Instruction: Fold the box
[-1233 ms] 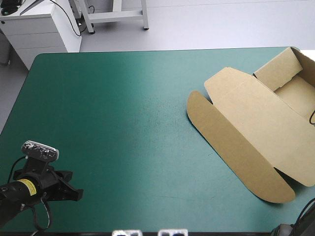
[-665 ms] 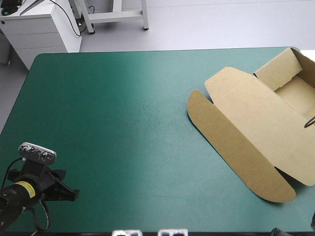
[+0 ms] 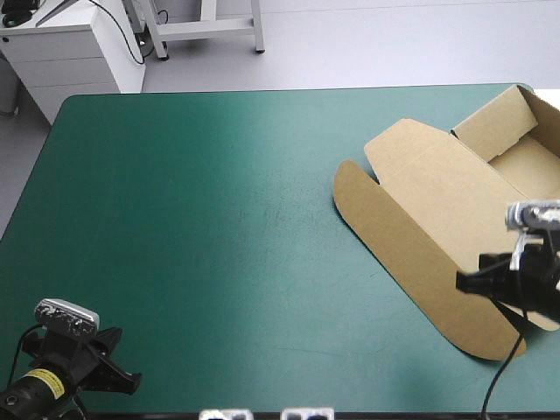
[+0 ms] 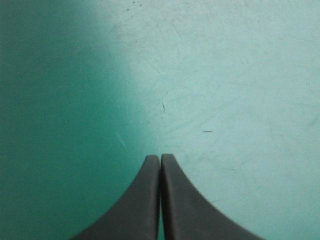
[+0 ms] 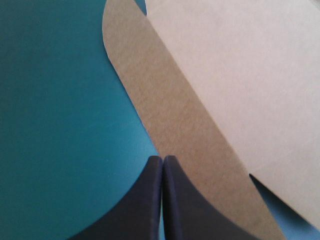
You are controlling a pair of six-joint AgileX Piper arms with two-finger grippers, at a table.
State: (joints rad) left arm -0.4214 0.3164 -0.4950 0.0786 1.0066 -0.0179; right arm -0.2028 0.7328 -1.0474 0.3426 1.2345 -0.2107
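Observation:
The brown box [image 3: 437, 210] lies at the table's right side. Its lid is flat, a long rounded flap [image 3: 394, 254] points toward the table's middle, and raised walls form a tray [image 3: 516, 144] at the far right corner. My right gripper [image 3: 462, 282] is shut and hovers over the flap's near end. In the right wrist view its tips [image 5: 162, 159] meet right at the flap's edge [image 5: 175, 110], with the lid [image 5: 240, 70] ahead of them. My left gripper [image 3: 133, 382] is shut near the front left corner, far from the box. It has only cover under its tips [image 4: 160, 157].
Bare teal-green cover [image 3: 219, 219] stretches from the left gripper to the box. The table's front edge runs close behind the left gripper. The box's tray reaches the table's right edge.
The right arm has come in from the right and now hangs over the box's flap. The left gripper has drawn back a little toward the front edge. The box has not moved.

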